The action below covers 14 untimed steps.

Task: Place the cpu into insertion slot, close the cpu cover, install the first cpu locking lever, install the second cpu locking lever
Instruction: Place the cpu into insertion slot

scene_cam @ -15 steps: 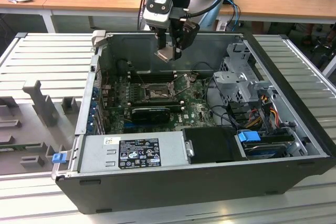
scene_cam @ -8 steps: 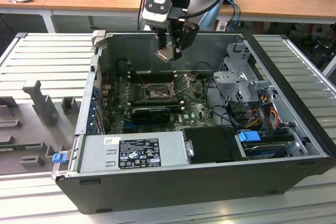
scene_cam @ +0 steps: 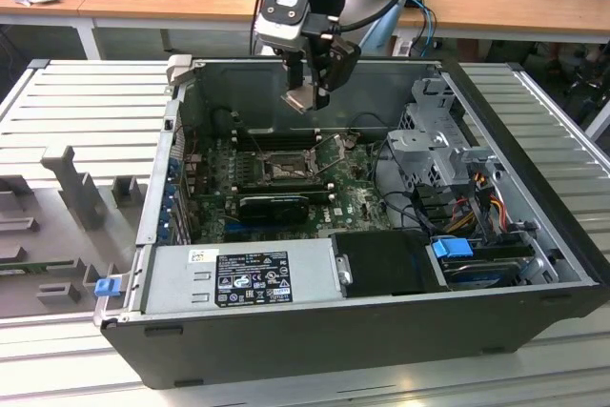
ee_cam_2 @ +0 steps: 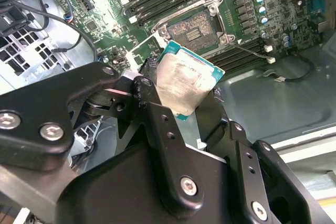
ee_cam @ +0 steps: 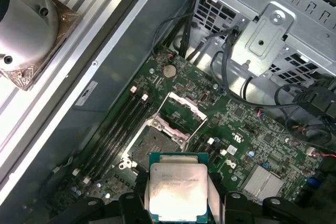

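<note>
Open computer case (scene_cam: 381,335), hand (scene_cam: 310,92) pinching cpu (ee_cam_2: 186,80), held above insertion slot (ee_cam_2: 194,27)

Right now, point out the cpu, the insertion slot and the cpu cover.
the cpu (ee_cam: 177,190): first wrist view, centre of its metal face.
the insertion slot (ee_cam: 151,142): first wrist view, its dark middle.
the cpu cover (ee_cam: 187,106): first wrist view, the frame's rim.
</note>
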Each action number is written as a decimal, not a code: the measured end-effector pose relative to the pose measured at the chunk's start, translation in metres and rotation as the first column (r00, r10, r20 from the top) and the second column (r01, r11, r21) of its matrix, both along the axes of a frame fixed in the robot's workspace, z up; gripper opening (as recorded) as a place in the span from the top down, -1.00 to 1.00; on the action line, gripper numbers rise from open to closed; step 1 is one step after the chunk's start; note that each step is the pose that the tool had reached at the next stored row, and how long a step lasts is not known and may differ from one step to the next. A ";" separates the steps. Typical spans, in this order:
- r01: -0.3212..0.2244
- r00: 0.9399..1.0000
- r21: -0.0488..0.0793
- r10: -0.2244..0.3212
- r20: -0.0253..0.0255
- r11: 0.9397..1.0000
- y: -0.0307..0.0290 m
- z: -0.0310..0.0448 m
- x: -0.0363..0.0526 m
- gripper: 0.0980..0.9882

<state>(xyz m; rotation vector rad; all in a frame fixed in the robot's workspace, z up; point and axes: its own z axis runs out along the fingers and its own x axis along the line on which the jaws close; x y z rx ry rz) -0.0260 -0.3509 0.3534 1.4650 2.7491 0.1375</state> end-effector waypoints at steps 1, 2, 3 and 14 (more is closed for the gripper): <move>0.004 1.000 0.000 -0.004 0.000 1.000 0.0000 0.0000 0.0000 0.03; 0.007 1.000 0.000 -0.007 0.000 1.000 0.0000 -0.0001 0.0000 0.03; 0.012 1.000 0.000 -0.012 0.000 1.000 0.0000 -0.0001 0.0000 0.03; 0.071 0.997 0.000 -0.071 0.000 0.997 0.0000 -0.0007 0.0000 0.03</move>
